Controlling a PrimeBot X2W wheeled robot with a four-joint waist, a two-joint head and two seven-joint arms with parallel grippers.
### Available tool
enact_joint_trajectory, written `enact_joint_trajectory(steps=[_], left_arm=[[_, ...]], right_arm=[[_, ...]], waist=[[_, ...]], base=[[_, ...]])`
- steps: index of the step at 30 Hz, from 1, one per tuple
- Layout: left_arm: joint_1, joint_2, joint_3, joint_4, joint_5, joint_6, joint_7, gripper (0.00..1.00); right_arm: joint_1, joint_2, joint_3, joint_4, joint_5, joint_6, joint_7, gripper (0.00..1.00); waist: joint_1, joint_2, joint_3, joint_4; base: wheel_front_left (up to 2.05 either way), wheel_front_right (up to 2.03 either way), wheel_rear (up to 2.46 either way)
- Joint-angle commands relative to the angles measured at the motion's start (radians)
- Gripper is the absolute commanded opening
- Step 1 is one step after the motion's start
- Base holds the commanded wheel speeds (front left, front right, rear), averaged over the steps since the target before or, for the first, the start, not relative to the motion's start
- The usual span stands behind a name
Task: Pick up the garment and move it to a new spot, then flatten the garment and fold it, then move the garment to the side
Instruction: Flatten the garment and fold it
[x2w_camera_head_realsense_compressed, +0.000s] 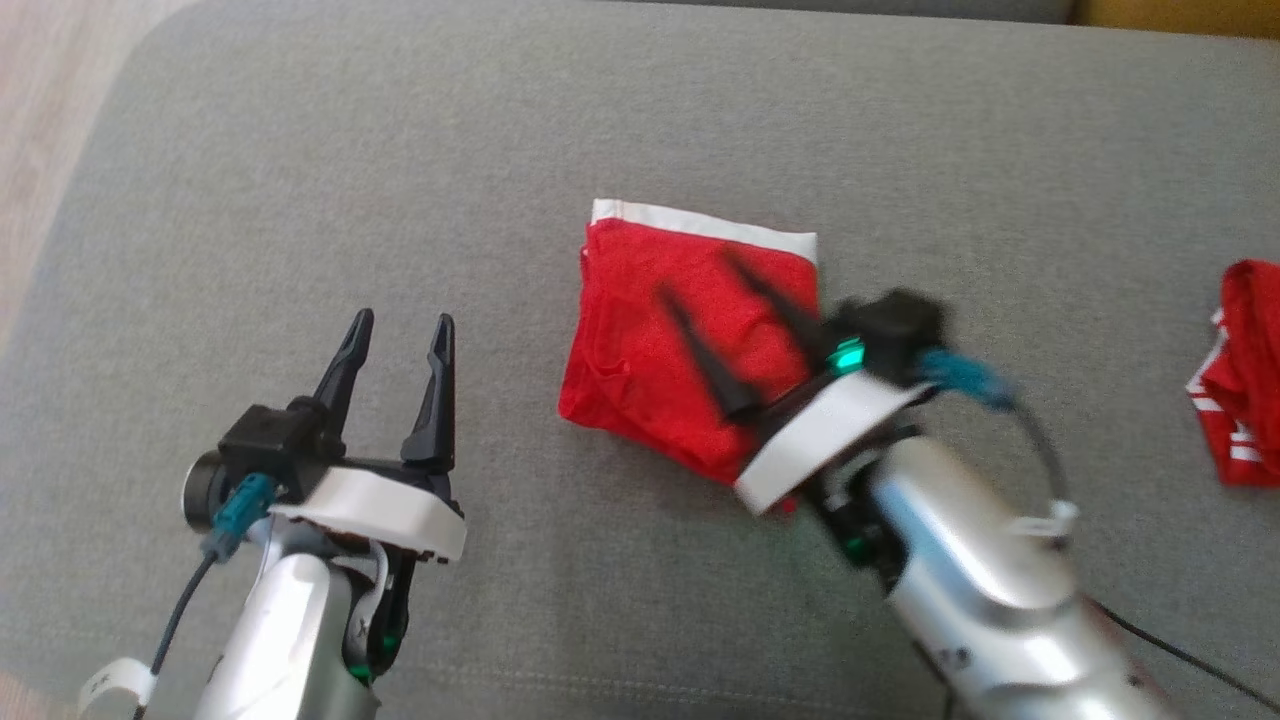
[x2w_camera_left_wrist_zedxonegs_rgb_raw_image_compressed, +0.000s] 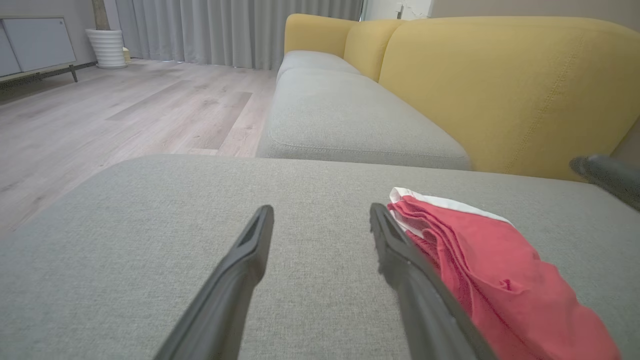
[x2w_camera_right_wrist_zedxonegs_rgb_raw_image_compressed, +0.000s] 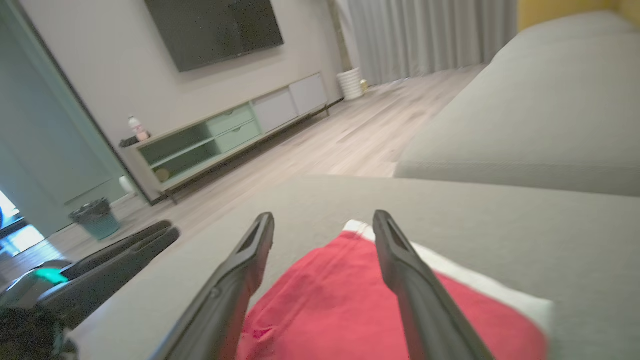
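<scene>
The garment (x2w_camera_head_realsense_compressed: 660, 330) is red with a white band along its far edge, folded into a rough square on the grey cushion (x2w_camera_head_realsense_compressed: 400, 150). My right gripper (x2w_camera_head_realsense_compressed: 695, 275) hovers over it, open, fingers spread above the red cloth and nothing between them. In the right wrist view the garment (x2w_camera_right_wrist_zedxonegs_rgb_raw_image_compressed: 330, 305) lies under and between the open right gripper (x2w_camera_right_wrist_zedxonegs_rgb_raw_image_compressed: 324, 217). My left gripper (x2w_camera_head_realsense_compressed: 400, 325) stands open to the left of the garment, over bare cushion. From the left wrist view the garment (x2w_camera_left_wrist_zedxonegs_rgb_raw_image_compressed: 490, 270) sits just right of the open left gripper (x2w_camera_left_wrist_zedxonegs_rgb_raw_image_compressed: 322, 210).
Another red and white garment (x2w_camera_head_realsense_compressed: 1240, 380) lies at the cushion's right edge. A yellow sofa back (x2w_camera_left_wrist_zedxonegs_rgb_raw_image_compressed: 500, 85) rises behind the cushion. Wooden floor (x2w_camera_left_wrist_zedxonegs_rgb_raw_image_compressed: 125, 110) lies past the cushion's left edge, with a low TV cabinet (x2w_camera_right_wrist_zedxonegs_rgb_raw_image_compressed: 230, 135) across the room.
</scene>
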Motion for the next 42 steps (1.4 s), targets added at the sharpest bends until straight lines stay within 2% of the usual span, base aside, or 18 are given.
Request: enact_joint_trajectory(steps=[1,7,8,11,14,25,34,42], left_arm=[[-0.014,0.016,0.043,-0.036,0.009,0.006,-0.012,1.00],[0.003,0.032,0.054,-0.053,0.014,0.012,-0.012,1.00],[0.003,0.032,0.054,-0.053,0.014,0.012,-0.012,1.00],[0.013,0.044,0.061,-0.061,0.015,0.017,-0.012,1.00],[0.026,0.054,0.066,-0.070,0.014,0.022,-0.011,1.00],[0.121,0.075,0.055,-0.122,0.010,0.037,0.021,1.00],[0.215,0.087,0.042,-0.152,0.003,0.050,0.054,1.00],[0.249,0.097,0.035,-0.172,0.001,0.060,0.071,1.00]], right_arm=[[0.030,0.016,-0.044,-0.040,-0.028,-0.001,-0.017,1.00],[0.168,0.014,-0.375,-0.142,-0.208,-0.001,0.000,1.00],[0.168,0.014,-0.375,-0.142,-0.208,-0.001,0.000,1.00],[0.244,0.014,-0.501,-0.228,-0.282,-0.001,0.037,1.00],[0.308,0.015,-0.565,-0.307,-0.318,-0.001,0.079,1.00],[0.474,0.016,-0.619,-0.466,-0.321,-0.001,0.162,1.00],[0.602,0.016,-0.632,-0.533,-0.308,-0.001,0.201,1.00],[0.644,0.016,-0.637,-0.573,-0.322,-0.001,0.222,1.00]], waist=[[0.0000,0.0000,-0.011,-0.012],[0.0000,0.0000,-0.029,-0.050],[0.0000,0.0000,-0.029,-0.050],[0.0000,0.0000,-0.038,-0.068],[0.0000,0.0000,-0.050,-0.082],[0.0000,0.0000,-0.134,-0.092],[0.0000,0.0000,-0.205,-0.084],[0.0000,0.0000,-0.227,-0.087]], base=[[0.00,0.00,0.00],[0.00,0.00,0.00],[0.00,0.00,0.00],[0.00,0.00,0.00],[0.00,0.00,0.00],[0.00,0.00,0.00],[0.00,0.00,0.00],[0.00,0.00,0.00]])
